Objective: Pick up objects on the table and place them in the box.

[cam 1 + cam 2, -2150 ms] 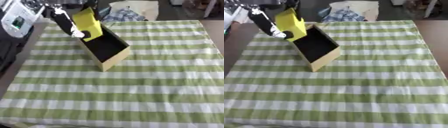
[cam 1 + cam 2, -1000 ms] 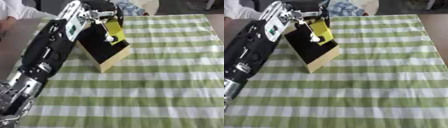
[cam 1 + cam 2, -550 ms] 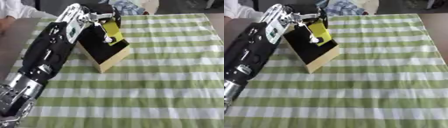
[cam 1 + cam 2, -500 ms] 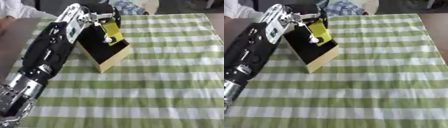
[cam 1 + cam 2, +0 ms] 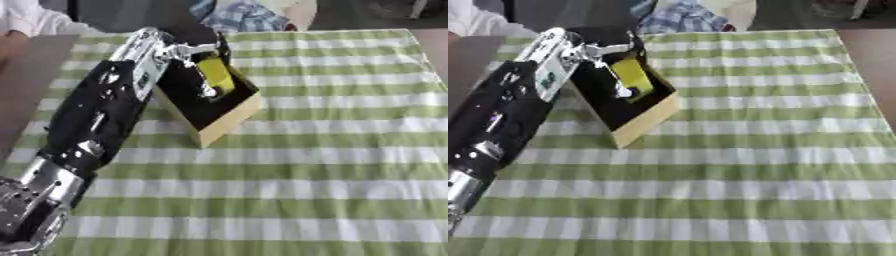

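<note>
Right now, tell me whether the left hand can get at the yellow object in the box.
Yes. The left hand is already at the open top of the box, right by the yellow object, and nothing lies between them. Its fingers are curled round the object.

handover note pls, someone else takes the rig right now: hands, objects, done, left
Left robot hand: reaching over the open box, fingers curled on the yellow object, which sits tilted inside the box's black interior, not released.
Right robot hand: in neither view.
Box stands toward the back, left of centre, on the green striped tablecloth.
Done: yellow object is brought into the box.
Left: let go and pull the left arm out. No other loose objects show on the cloth; the bundle of blue fabric lies past the far edge.
</note>
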{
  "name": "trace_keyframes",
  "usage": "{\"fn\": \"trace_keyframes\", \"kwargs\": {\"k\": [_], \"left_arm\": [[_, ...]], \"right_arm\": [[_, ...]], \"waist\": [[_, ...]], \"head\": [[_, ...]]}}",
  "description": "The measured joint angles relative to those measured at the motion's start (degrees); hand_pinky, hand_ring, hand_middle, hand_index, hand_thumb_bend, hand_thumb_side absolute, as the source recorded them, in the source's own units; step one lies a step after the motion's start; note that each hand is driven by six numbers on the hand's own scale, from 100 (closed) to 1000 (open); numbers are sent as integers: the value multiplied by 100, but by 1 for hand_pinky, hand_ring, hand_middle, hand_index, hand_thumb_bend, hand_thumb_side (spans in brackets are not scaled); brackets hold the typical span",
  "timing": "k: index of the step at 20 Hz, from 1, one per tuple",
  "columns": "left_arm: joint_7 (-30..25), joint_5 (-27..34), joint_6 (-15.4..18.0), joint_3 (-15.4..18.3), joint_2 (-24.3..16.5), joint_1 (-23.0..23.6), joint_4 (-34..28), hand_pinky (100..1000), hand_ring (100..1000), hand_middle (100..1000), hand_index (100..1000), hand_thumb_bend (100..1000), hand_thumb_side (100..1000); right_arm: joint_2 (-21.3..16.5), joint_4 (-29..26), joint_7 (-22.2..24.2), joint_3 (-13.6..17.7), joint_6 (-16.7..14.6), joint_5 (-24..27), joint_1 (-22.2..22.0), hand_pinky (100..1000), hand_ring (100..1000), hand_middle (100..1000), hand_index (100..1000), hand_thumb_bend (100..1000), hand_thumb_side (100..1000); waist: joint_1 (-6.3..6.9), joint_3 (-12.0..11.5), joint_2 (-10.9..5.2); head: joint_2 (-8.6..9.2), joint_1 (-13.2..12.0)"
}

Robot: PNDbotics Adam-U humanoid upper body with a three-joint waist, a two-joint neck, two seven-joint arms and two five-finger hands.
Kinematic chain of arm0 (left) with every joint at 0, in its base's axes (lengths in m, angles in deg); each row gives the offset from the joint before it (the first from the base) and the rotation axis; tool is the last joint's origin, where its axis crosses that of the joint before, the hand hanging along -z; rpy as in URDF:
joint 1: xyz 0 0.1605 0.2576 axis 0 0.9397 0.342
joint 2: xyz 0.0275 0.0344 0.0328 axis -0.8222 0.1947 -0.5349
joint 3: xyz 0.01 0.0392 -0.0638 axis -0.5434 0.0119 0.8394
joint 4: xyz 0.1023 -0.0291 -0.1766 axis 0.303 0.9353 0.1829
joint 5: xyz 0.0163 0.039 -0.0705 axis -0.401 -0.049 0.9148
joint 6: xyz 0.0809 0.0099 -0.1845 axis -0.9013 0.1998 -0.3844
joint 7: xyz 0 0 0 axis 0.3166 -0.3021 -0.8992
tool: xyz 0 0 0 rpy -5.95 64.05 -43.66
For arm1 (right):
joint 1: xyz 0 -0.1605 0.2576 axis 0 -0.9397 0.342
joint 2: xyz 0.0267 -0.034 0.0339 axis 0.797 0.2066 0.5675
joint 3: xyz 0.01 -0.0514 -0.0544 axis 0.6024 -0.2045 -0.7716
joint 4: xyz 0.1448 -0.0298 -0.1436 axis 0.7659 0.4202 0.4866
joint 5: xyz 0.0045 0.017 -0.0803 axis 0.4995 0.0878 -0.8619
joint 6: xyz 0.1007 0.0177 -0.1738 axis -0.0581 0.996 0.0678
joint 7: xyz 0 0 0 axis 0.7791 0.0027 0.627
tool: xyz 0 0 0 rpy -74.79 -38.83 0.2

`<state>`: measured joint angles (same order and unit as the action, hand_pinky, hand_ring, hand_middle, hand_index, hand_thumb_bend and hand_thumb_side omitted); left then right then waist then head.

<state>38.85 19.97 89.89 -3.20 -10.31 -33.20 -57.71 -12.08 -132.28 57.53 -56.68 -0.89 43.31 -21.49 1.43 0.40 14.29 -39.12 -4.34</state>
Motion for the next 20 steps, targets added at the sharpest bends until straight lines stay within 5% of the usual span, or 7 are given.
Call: {"fn": "trace_keyframes", "kwargs": {"k": [2, 4, 6, 7, 9, 12, 20], "left_arm": [[-10, -127, -10, 13, 16, 27, 45, 311, 486, 519, 643, 150, 182], [-34, -261, -27, 13, 48, 35, 76, 538, 633, 597, 705, 201, 201], [-64, -422, -43, 13, 50, 36, 78, 620, 720, 666, 753, 223, 211], [-77, -511, -40, 13, 51, 37, 77, 749, 791, 716, 805, 257, 266], [-84, -659, -23, 13, 51, 38, 62, 850, 860, 770, 843, 303, 330], [-24, -857, 40, 13, 52, 40, -4, 893, 900, 811, 868, 329, 381], [92, -858, 142, 18, 52, 38, -212, 858, 874, 787, 862, 281, 303]], "right_arm": [[1, 0, 0, 0, 0, 10, 0, 614, 673, 693, 793, 100, 851], [2, 0, 0, 1, 0, 11, 0, 614, 673, 693, 793, 100, 851], [3, 0, 0, 1, 0, 12, 0, 614, 673, 693, 793, 100, 851], [3, 0, 0, 1, 0, 13, 0, 614, 673, 693, 793, 100, 851], [5, 0, 0, 1, 0, 13, 0, 614, 673, 693, 793, 100, 851], [20, 0, 1, 2, 1, 15, 0, 613, 673, 692, 793, 100, 849], [44, 0, 4, 2, 3, 18, -2, 616, 675, 693, 793, 100, 849]], "waist": [[0, 0, 4], [0, 0, 4], [0, 0, 5], [0, 0, 5], [0, 0, 5], [0, 0, 5], [0, -8, -15]], "head": [[1, 2], [1, 5], [1, 10], [1, 13], [1, 17], [1, 21], [0, 42]]}}
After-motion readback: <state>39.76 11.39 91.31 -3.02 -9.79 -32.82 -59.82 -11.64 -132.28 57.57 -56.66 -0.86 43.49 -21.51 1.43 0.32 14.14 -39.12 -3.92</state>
